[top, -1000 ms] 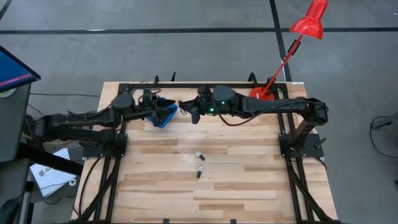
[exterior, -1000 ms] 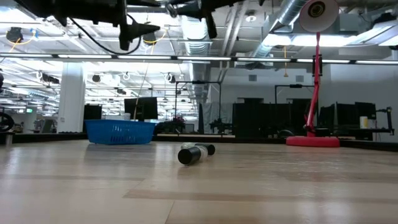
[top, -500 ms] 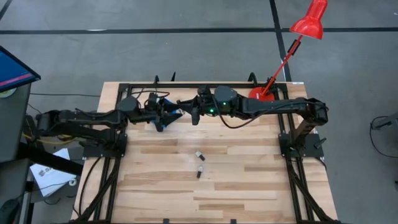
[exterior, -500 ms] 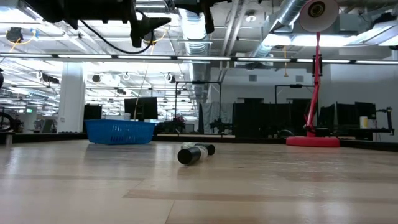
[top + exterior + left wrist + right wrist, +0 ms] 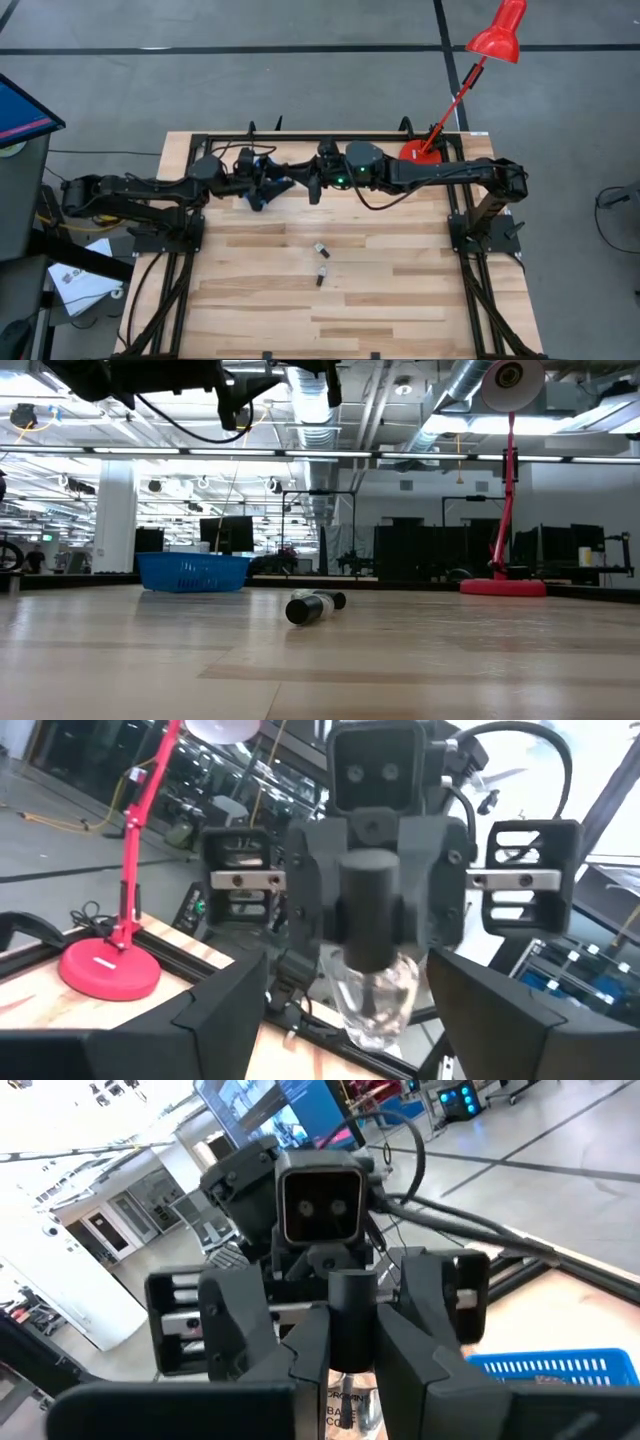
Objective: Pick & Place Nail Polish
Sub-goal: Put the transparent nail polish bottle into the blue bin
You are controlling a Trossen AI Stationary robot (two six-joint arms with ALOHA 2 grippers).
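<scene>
Clear black-capped nail polish bottle (image 5: 372,982) airborne; two bottles (image 5: 322,264) lying mid-table.

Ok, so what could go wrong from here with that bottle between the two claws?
1. The right claw pinches the nail polish bottle only by its dark cap, in mid-air. If it lets go before the open left claw closes, the bottle likely drops onto the table.
2. The claws face each other closely, so a slight misalignment could jar the bottle loose.

Likely robotics lab or workshop: exposed ceiling ducts (image 5: 470,390), monitors (image 5: 225,532), wooden table (image 5: 400,290) on taped floor.
</scene>
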